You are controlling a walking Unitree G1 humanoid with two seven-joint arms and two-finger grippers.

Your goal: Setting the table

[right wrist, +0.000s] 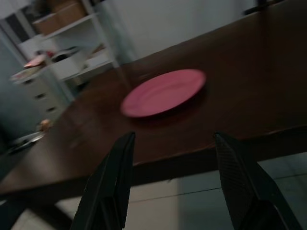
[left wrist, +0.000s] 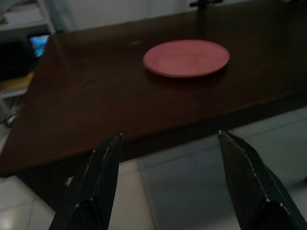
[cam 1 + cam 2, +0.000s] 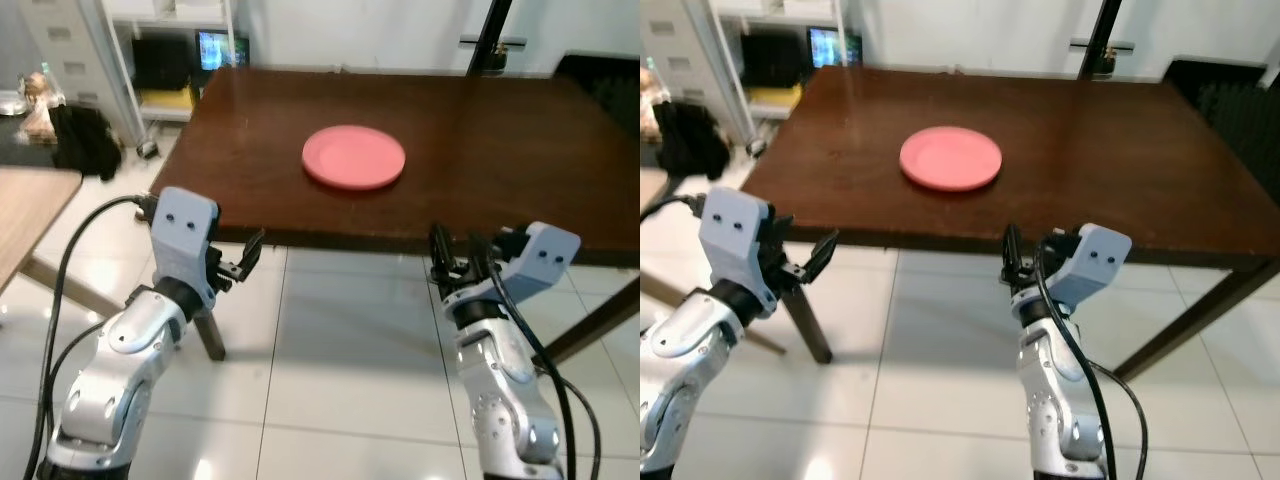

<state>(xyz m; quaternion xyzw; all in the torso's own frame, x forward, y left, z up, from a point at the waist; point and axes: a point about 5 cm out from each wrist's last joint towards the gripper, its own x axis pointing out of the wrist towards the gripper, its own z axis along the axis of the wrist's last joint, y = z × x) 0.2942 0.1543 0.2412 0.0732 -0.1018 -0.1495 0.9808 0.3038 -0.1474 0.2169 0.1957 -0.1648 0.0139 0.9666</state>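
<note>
Your left gripper [image 3: 243, 258] and right gripper [image 1: 172, 184] are both spread wide and hold nothing. They hang just short of the dark table [image 3: 500, 170]. The pink plate [image 3: 354, 156] lies flat near the table's middle. It looks light, hard and smooth, so grab its thin rim. It is round, so it points no way.
</note>
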